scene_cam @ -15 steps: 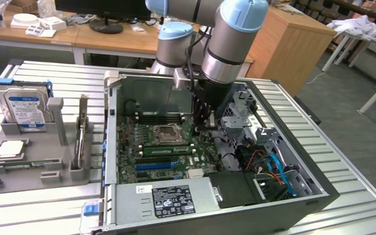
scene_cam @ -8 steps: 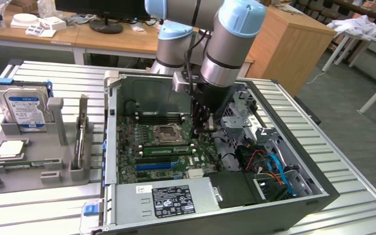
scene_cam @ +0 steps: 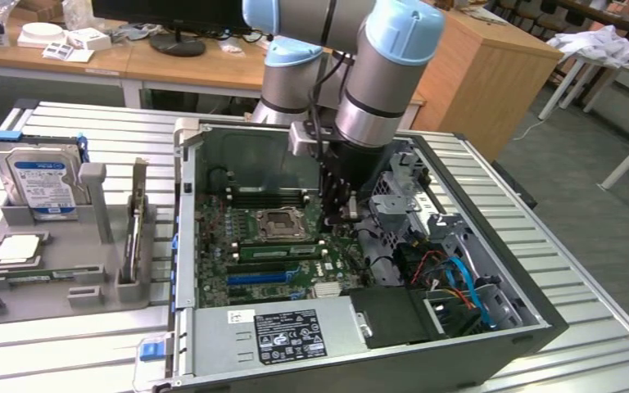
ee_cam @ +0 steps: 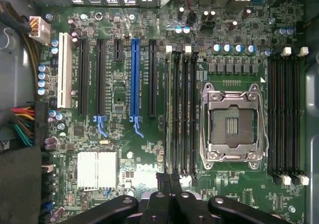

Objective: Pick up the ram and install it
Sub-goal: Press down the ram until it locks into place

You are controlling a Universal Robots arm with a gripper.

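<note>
Ram [scene_cam: 276,250], a thin green stick, stands on the motherboard [ee_cam: 124,99]; gripper [ee_cam: 169,184] closed, empty.

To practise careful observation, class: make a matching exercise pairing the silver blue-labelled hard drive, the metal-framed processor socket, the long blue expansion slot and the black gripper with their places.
1 silver blue-labelled hard drive
2 metal-framed processor socket
3 long blue expansion slot
4 black gripper

A shut, over the green motherboard
B between banks of black memory slots
C upright in the grey holder
D beside black expansion slots

Pairs: 1-C, 2-B, 3-D, 4-A
</note>
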